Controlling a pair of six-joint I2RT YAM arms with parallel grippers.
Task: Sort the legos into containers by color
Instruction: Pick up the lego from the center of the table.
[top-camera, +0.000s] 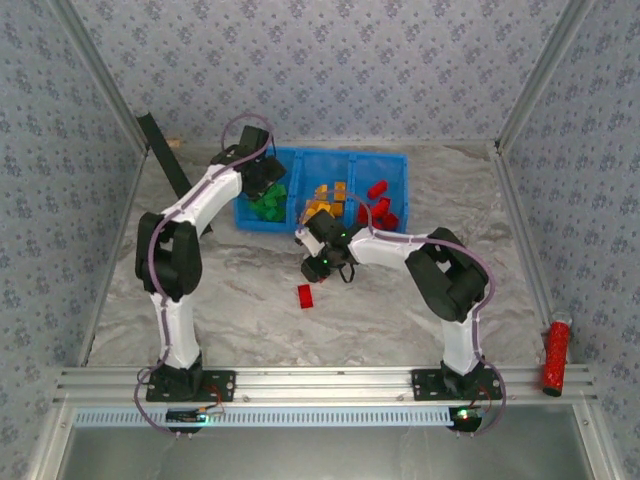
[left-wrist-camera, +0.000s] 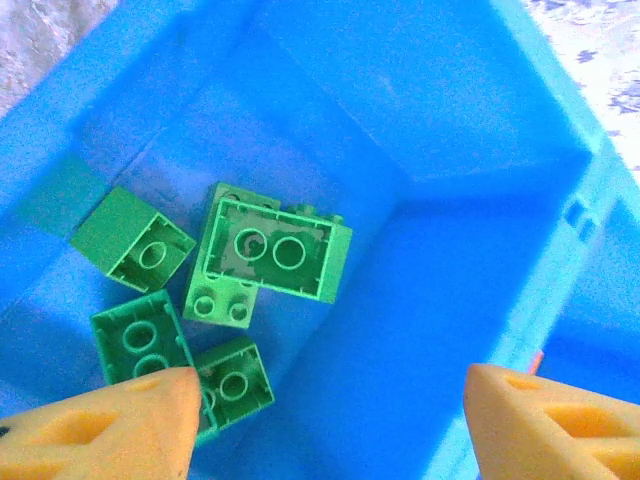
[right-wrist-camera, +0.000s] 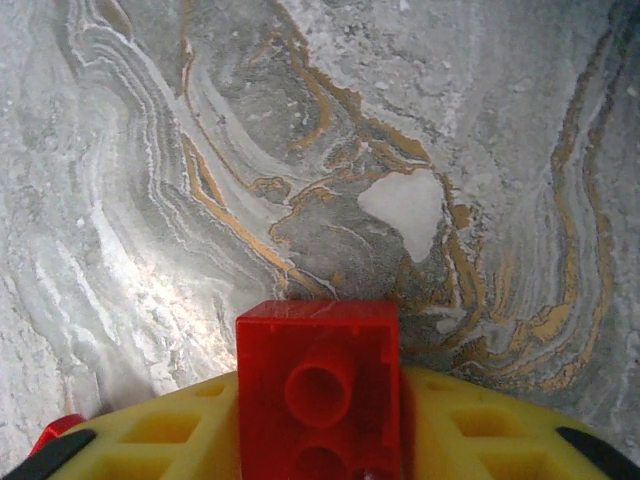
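Note:
The blue tray (top-camera: 322, 153) stands at the back of the table, with green legos (top-camera: 268, 205) in its left compartment, yellow-orange ones (top-camera: 325, 200) in the middle and red ones (top-camera: 378, 208) on the right. My left gripper (top-camera: 265, 180) hangs over the left compartment. In the left wrist view it (left-wrist-camera: 330, 400) stands open above several green legos (left-wrist-camera: 270, 250), with nothing between its fingers (left-wrist-camera: 120, 425). My right gripper (top-camera: 318, 265) is in front of the tray, over the marbled table. In the right wrist view it (right-wrist-camera: 318, 425) is shut on a red brick (right-wrist-camera: 318, 380), underside facing the camera.
Another red brick (top-camera: 305, 295) lies loose on the table in front of the right gripper. A red cylinder (top-camera: 556, 357) rests at the right front corner. A dark bar (top-camera: 165, 155) leans at the back left. Metal frame rails border the table.

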